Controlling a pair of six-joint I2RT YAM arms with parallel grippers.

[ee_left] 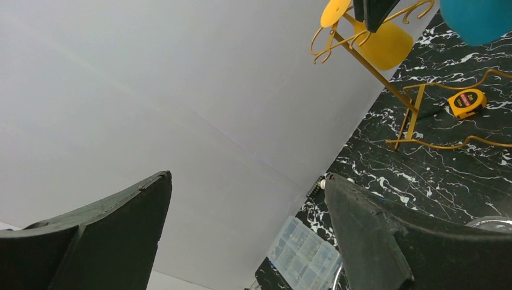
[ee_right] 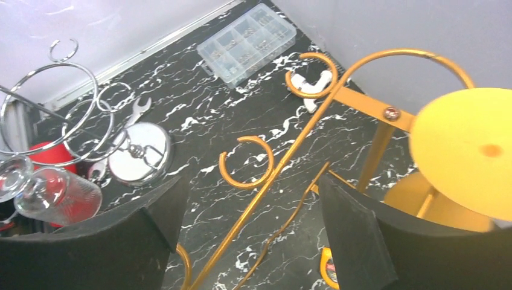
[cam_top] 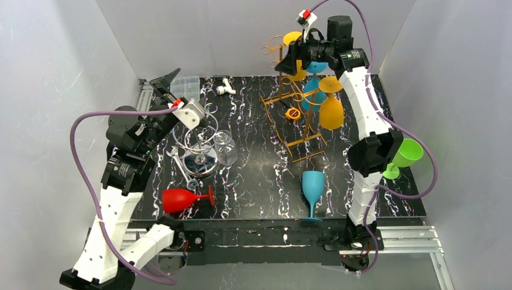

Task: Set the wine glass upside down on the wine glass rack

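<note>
The gold wine glass rack (cam_top: 294, 115) stands at the back middle of the table. Yellow glasses (cam_top: 331, 110) and a teal glass (cam_top: 313, 92) hang upside down on it. My right gripper (cam_top: 288, 60) is open and empty at the rack's top. In the right wrist view a gold rack arm (ee_right: 284, 157) runs between the jaws (ee_right: 253, 199), and a yellow glass foot (ee_right: 465, 151) is to the right. A teal glass (cam_top: 313, 187) lies on its side at the front. A red glass (cam_top: 181, 199) lies on its side. A green glass (cam_top: 406, 154) is at the right edge. My left gripper (cam_top: 169, 78) is open and empty, raised at the back left.
A chrome rack (cam_top: 202, 154) with a clear glass (cam_top: 225, 148) stands at the left, under the left arm. A clear parts box (cam_top: 185, 86), a white fitting (cam_top: 224, 89) and a yellow tape measure (cam_top: 293, 113) lie at the back. Grey walls enclose the table.
</note>
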